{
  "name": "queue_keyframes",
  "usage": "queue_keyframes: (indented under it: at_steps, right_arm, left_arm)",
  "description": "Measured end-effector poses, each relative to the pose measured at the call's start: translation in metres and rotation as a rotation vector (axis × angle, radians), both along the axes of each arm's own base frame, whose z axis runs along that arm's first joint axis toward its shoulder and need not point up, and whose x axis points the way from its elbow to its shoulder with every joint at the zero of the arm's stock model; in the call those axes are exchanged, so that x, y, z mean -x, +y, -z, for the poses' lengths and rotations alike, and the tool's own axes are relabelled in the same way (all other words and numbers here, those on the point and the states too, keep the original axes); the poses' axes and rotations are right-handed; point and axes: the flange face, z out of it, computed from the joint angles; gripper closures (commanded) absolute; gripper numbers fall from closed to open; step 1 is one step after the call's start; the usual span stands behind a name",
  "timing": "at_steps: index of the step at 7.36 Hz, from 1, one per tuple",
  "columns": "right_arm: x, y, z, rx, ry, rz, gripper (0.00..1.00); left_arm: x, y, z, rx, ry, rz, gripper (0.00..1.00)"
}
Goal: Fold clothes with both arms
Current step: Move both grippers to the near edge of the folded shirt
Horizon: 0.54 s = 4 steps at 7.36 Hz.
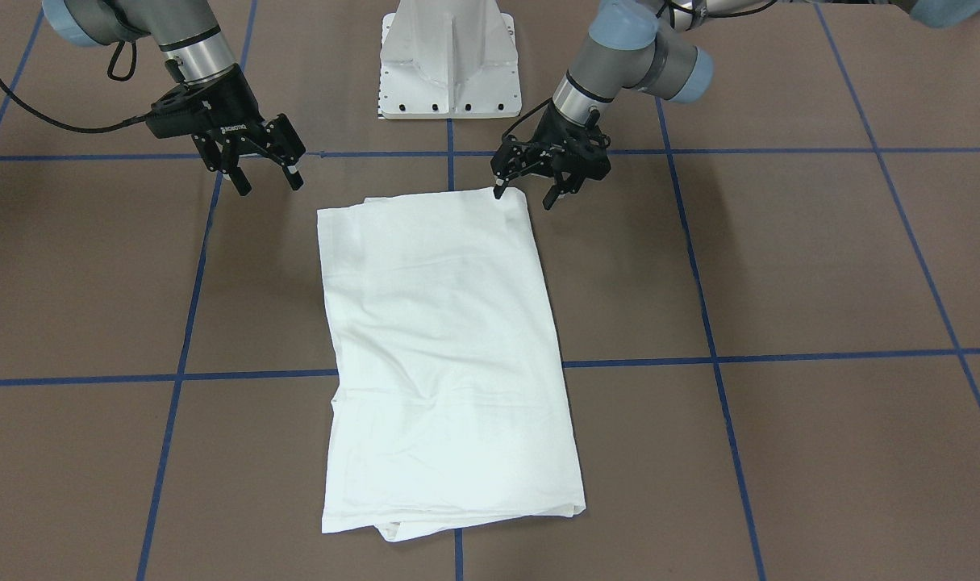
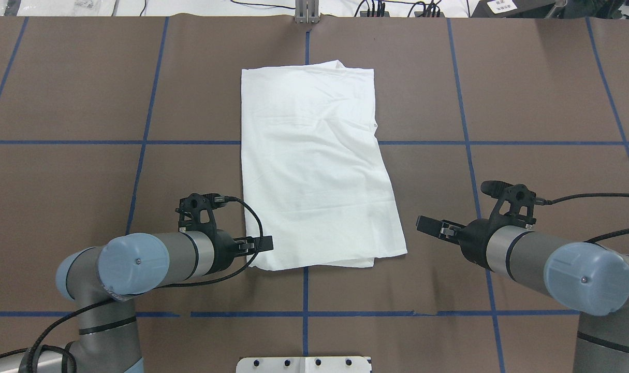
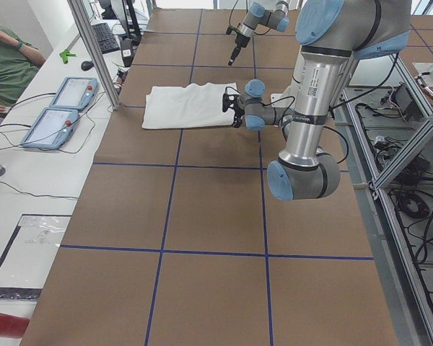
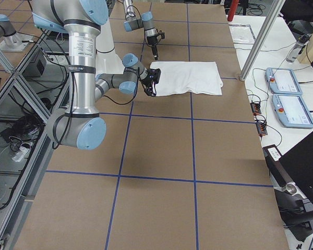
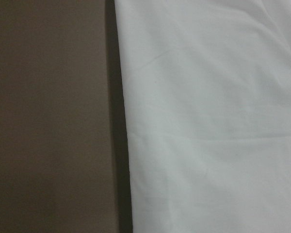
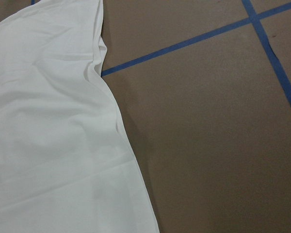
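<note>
The white shirt (image 1: 449, 355) lies folded into a long flat rectangle across the middle of the brown table (image 1: 780, 266); no text or label shows. It also shows in the overhead view (image 2: 314, 160). My left gripper (image 1: 524, 198) is open and low at the shirt's near left corner, with one fingertip (image 1: 499, 192) at the cloth edge. In the overhead view the left gripper (image 2: 260, 246) sits at that corner. My right gripper (image 1: 270, 187) is open and empty, apart from the shirt's near right corner (image 2: 425, 225). The wrist views show cloth edges (image 5: 208, 116) (image 6: 53, 136), no fingers.
The white pedestal base (image 1: 449, 64) stands at the robot's side of the table. Blue tape lines (image 1: 715, 355) grid the table. A person (image 3: 7, 65) and two tablets (image 3: 54, 112) are beyond the far edge, past a metal post (image 3: 94, 54).
</note>
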Motion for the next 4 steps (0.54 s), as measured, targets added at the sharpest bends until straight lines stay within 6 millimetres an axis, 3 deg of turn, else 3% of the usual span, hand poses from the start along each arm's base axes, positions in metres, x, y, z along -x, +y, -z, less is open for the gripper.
queue_keyframes:
  at_steps: [3, 4]
  right_arm:
    - [0.001, 0.000, -0.001, 0.001, 0.001, 0.001, 0.00]
    - [0.001, 0.001, -0.001, 0.001, 0.001, 0.002, 0.00]
  left_arm:
    - [-0.014, 0.004, -0.005, 0.008, -0.021, -0.011, 0.01]
    - [-0.018, 0.010, -0.007, 0.008, -0.024, -0.022, 0.07]
